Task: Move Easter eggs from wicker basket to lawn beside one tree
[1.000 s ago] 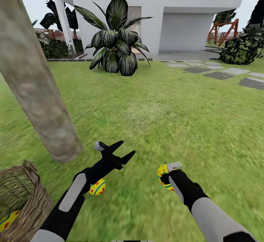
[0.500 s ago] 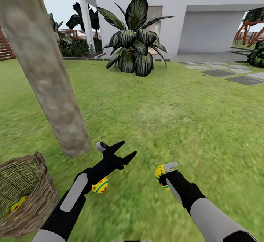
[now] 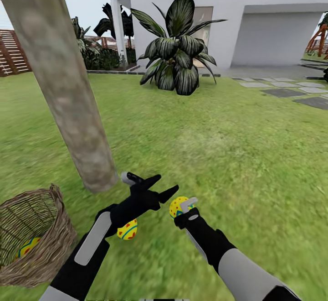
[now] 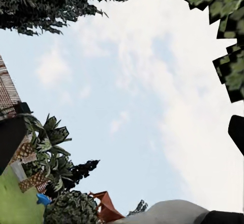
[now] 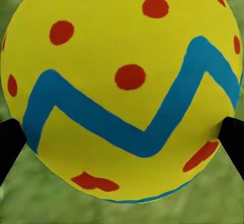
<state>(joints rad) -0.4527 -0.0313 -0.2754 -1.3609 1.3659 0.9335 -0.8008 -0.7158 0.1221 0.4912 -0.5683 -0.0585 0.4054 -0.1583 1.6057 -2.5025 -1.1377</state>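
Leftward, toward the spread, empty left tool (image 3: 157, 188), the right tool (image 3: 184, 208) had been carried, clamped on an egg (image 3: 177, 206); collision could dislodge it.

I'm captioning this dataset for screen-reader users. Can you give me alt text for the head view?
The right gripper holds a yellow Easter egg over the lawn near a pale tree trunk, the open left gripper beside it. A second egg lies on the grass; a third sits in the wicker basket.
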